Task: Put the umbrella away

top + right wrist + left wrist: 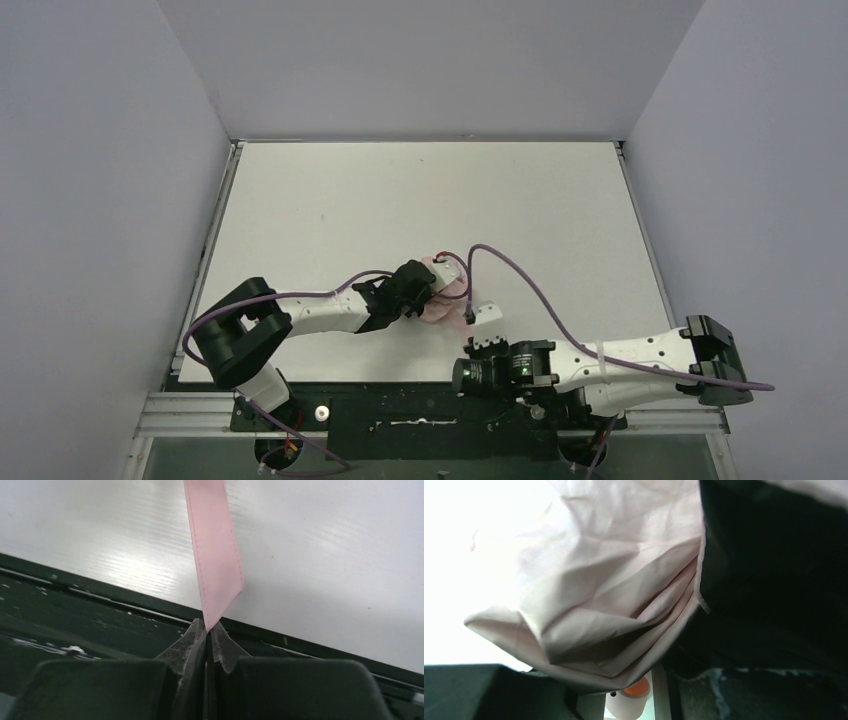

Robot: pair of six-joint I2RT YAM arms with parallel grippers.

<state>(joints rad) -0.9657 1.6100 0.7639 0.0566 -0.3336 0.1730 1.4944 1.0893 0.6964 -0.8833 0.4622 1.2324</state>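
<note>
The umbrella (447, 293) is a crumpled pale pink bundle near the table's front middle. My left gripper (420, 290) is on its left side. In the left wrist view the pink fabric (589, 580) fills the frame between my dark fingers (774, 580), pressed against them, and the small pink handle (636, 700) shows below. My right gripper (484, 325) sits just right of the bundle. Its jaws are shut on the end of the pink strap (215, 555), which runs taut up from my fingertips (206, 627). The shaft and ribs are hidden.
The white table (420, 200) is walled at the back and both sides. A black rail (100, 610) runs along its near edge under my right gripper. Purple cables (530, 285) loop over both arms near the umbrella.
</note>
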